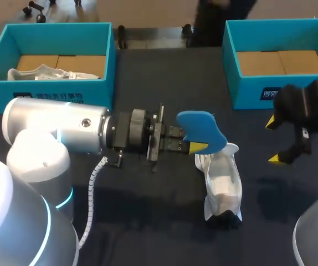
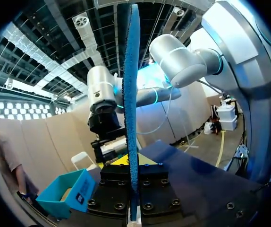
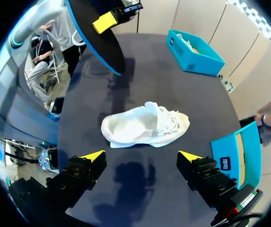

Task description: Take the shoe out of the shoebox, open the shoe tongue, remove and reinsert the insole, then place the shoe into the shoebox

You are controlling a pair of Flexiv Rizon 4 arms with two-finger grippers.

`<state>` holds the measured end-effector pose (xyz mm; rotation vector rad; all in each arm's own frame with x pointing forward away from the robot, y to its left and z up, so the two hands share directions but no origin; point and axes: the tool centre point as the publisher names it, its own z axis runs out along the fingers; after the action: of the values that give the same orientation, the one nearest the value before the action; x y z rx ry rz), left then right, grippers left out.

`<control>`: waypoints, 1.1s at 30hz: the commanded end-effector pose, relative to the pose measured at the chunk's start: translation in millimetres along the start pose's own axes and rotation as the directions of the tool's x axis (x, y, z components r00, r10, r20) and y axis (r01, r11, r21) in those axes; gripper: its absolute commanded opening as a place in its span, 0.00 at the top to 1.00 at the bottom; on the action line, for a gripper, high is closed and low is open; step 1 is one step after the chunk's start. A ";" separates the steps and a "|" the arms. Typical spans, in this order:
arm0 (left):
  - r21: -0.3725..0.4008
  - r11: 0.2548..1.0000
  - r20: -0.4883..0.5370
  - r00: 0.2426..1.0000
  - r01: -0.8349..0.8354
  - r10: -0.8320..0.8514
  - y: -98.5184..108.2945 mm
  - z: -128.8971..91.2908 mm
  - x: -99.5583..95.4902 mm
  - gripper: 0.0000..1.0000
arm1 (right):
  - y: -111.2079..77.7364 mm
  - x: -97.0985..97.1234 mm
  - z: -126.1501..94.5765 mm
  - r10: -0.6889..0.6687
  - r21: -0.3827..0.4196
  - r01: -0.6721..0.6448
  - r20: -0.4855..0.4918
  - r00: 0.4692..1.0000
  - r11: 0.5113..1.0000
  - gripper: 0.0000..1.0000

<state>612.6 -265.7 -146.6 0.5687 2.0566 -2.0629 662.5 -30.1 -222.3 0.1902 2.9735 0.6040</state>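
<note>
Dark table [image 1: 148, 221], teal shoebox [image 1: 231, 55] upper right of frame. White shoe [image 1: 221, 183] lies on the table, lower center-right. Left gripper [image 1: 195, 147] is clamped on the blue insole [image 1: 202, 128], mid-frame just above the shoe. Right gripper [image 1: 273, 141] is wide open and empty at the right edge. Insole-out step looks done; next is likely reinsertion, which needs the insole lined up with the shoe opening.

- Even overhead light on the dark table [image 3: 182, 90]; a soft shadow pools under the right gripper [image 3: 141, 156].
- White shoe [image 3: 145, 127] just ahead catches the light, brightest thing there.

Setting: robot laboratory.
Evidence: left arm [image 1: 54, 133] and right arm [image 1: 314, 100] over a dark bench [image 1: 164, 83]; left shoebox [image 1: 92, 91] and right shoebox [image 1: 247, 91] at its back.
</note>
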 end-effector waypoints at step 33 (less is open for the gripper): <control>-0.046 0.998 0.038 0.999 0.036 -0.034 17.7 14.0 17.6 1.00 | -5.0 27.6 68.9 -0.032 -0.002 0.032 0.010 0.999 0.999 0.00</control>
<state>606.1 -275.5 -171.5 0.4982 2.1006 -2.0335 642.9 -8.0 -290.2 0.1452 2.9594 0.6100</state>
